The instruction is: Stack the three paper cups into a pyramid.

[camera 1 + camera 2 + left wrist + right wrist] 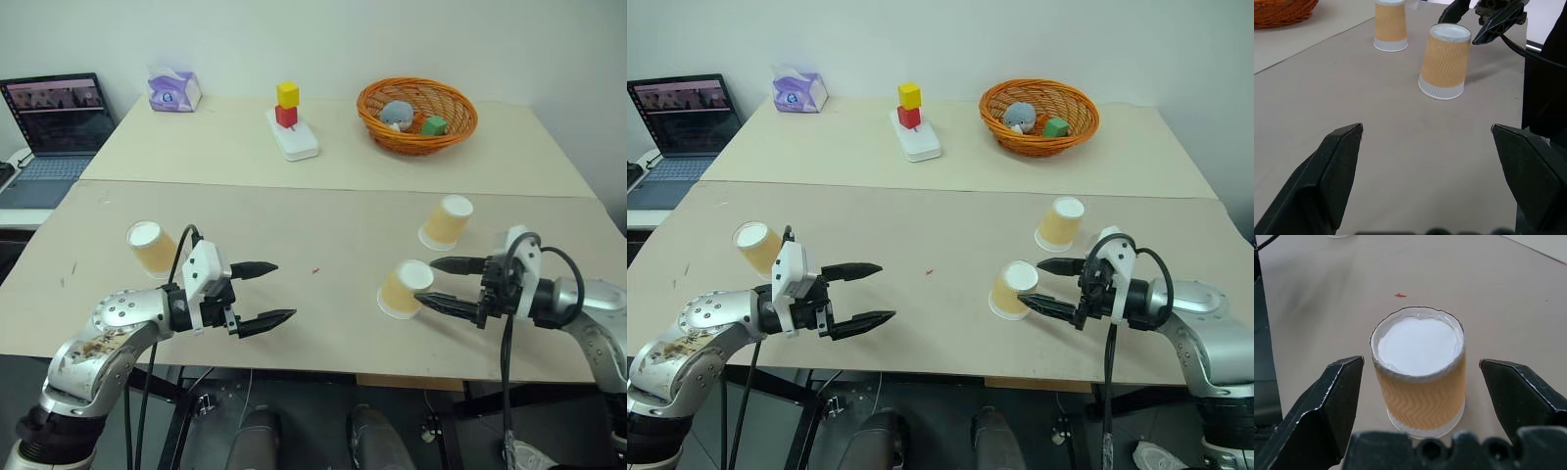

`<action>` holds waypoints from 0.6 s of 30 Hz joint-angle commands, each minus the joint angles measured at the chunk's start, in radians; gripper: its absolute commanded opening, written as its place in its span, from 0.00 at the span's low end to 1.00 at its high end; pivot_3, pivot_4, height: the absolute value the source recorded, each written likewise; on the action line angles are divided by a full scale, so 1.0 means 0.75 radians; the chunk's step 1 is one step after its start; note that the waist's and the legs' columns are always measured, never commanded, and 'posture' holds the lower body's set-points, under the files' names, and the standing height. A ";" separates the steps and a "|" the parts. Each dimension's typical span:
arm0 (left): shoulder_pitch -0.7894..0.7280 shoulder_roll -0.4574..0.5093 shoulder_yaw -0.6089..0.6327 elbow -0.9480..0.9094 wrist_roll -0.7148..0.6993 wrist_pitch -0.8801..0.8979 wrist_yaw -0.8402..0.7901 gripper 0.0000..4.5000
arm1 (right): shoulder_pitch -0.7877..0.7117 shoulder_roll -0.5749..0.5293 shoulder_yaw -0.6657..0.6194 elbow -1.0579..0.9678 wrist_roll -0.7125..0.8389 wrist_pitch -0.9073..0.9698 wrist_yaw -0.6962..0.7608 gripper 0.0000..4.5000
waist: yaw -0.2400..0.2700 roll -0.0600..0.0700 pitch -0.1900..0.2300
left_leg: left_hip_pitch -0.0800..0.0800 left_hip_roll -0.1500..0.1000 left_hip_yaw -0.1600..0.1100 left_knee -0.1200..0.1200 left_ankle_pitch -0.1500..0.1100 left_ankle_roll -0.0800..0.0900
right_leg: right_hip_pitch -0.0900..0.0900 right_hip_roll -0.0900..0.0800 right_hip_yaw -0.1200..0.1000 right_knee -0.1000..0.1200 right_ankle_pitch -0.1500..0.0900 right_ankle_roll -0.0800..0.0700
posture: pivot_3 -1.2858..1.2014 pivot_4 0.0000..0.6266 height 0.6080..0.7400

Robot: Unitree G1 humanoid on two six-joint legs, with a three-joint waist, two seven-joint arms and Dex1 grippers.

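Right gripper (439, 284): jaws wide, nothing held, flanking the near paper cup (405, 289), which stands upside down on the tan table (323, 225). Left gripper (266, 294): jaws wide, empty, above the table's near edge. Second cup (446, 222): upside down, just behind the first. Third cup (150, 246): far left, beside the left arm. No pyramid built yet. Handling, judged: light, thin-walled, crushable, easily tipped; grip gently at mid-wall across the taper

Silver arms; black cables; white wrist blocks; black two-fingered left hand (265, 292)
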 commanded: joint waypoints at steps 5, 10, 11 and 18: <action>0.027 -0.009 0.062 -0.015 0.018 -0.045 0.020 1.00 | -0.089 0.025 0.041 0.055 -0.029 -0.055 0.030 0.99 | -0.001 0.000 0.000 | 0.000 0.000 0.000 0.000 0.000 0.000 | 0.000 0.000 0.000 0.000 0.000 0.000 | 0.52 0.24 0.44; 0.037 -0.034 0.115 0.002 0.017 -0.043 0.078 1.00 | -0.148 0.074 0.064 0.132 -0.055 -0.100 0.028 0.99 | -0.002 0.000 0.000 | 0.000 0.000 0.000 0.000 0.000 0.000 | 0.000 0.000 0.000 0.000 0.000 0.000 | 0.52 0.24 0.44; 0.042 -0.040 0.126 0.001 0.014 -0.040 0.088 1.00 | -0.162 0.088 0.066 0.149 -0.058 -0.101 0.021 0.87 | -0.002 0.000 0.000 | 0.000 0.000 0.000 0.000 0.000 0.000 | -0.001 0.000 0.000 0.000 0.000 0.000 | 0.52 0.24 0.44; 0.114 -0.052 0.190 -0.011 0.007 -0.025 0.138 1.00 | -0.251 0.126 0.083 0.250 -0.110 -0.139 0.022 0.69 | -0.002 0.000 0.000 | -0.001 0.001 0.000 0.000 0.000 0.000 | -0.002 0.000 0.000 0.000 0.000 0.000 | 0.52 0.24 0.44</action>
